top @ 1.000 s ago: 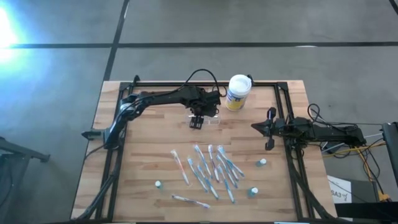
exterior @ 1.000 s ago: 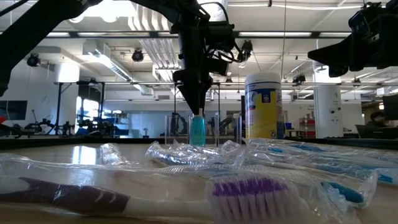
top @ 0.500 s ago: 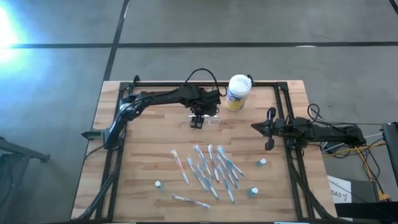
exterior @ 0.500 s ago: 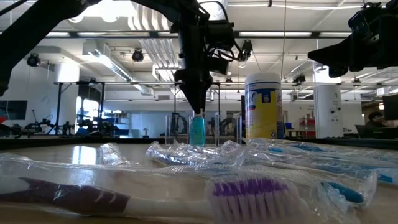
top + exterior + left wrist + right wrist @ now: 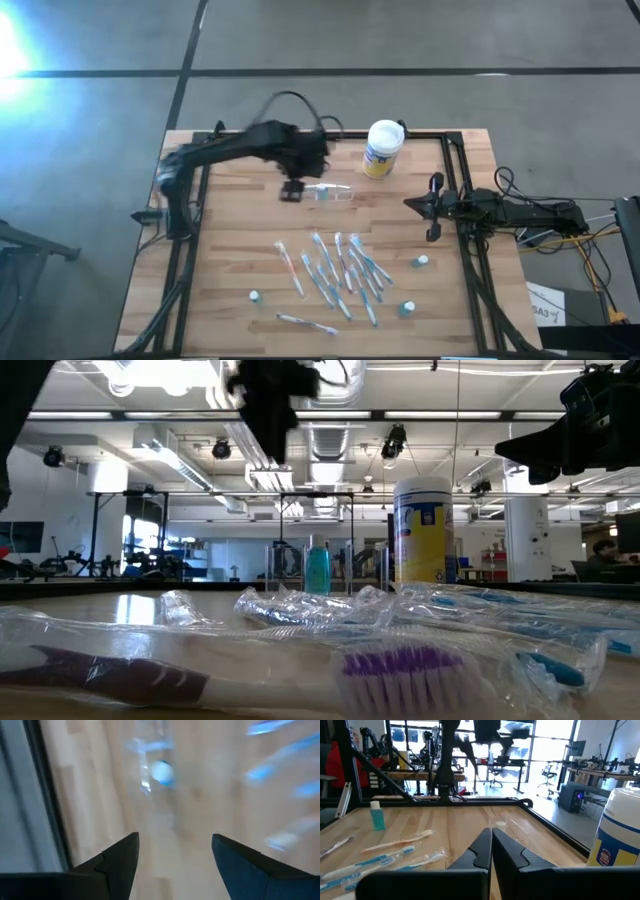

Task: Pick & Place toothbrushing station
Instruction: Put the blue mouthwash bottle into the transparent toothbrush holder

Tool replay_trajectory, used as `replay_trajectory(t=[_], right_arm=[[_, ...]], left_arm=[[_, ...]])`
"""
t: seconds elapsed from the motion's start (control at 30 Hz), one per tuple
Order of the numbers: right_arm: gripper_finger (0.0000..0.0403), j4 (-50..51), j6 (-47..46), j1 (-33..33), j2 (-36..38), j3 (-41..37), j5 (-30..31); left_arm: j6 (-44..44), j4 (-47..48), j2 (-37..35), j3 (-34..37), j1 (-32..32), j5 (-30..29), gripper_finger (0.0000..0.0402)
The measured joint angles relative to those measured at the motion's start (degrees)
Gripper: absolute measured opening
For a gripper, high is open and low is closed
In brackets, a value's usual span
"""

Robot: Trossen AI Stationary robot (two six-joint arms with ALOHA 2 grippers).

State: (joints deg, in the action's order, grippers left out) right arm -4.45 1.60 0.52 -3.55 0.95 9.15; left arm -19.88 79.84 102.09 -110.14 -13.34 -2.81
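The toothbrushing station (image 5: 334,193), a small see-through holder, stands on its base on the wooden table's far middle, also seen in the low view (image 5: 350,568). A small teal bottle (image 5: 318,568) with a white cap (image 5: 161,772) stands upright inside it. My left gripper (image 5: 292,190) hangs open above the table, left of the station and well clear of it; its fingers (image 5: 120,857) have nothing between them. My right gripper (image 5: 432,206) waits shut at the table's right edge, pointing level (image 5: 491,845).
A white-lidded canister (image 5: 383,148) with a yellow label stands just right of the station at the far edge. Several wrapped toothbrushes (image 5: 335,270) lie in the table's middle and near part. Small capped bottles (image 5: 255,297) (image 5: 422,261) (image 5: 408,308) stand among them. A black frame (image 5: 455,170) rims the table.
My left gripper has risen from just above the teal bottle's cap and gone toward the table's left edge, mostly in the last half second. The bottle stays upright in the station, which has kept its place.
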Motion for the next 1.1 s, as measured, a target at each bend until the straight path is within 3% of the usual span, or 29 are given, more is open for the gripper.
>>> replay_trajectory(t=[0.13,0.3,0.47,0.63,0.87,1.1], right_arm=[[0.0008,0.22,-0.1,0.0,0.0,0.0,0.0],[0.0008,0.28,-1.43,0.01,0.0,0.0,0.0],[0.0008,0.26,-2.7,-0.01,0.0,0.0,0.0],[0.0008,0.05,-2.7,0.0,0.0,0.0,0.0],[0.0008,-0.02,-2.68,-0.01,0.0,0.0,0.0],[0.0008,-0.02,-2.55,0.0,-0.04,0.0,0.0]], left_arm=[[8.93,2.1,-11.16,1.97,1.26,10.7,0.0254],[15.93,0.82,-23.54,8.61,5.94,11.78,0.0231],[18.08,-0.32,-34.4,16.6,11.09,11.0,0.0138],[15.99,-13.16,-46.48,27.13,14.59,11.08,0.0015],[17.98,-39.33,-63.19,46.52,14.58,10.72,0.0004],[28.67,-50.49,-72.48,65.47,14.66,16.01,0.0009]])
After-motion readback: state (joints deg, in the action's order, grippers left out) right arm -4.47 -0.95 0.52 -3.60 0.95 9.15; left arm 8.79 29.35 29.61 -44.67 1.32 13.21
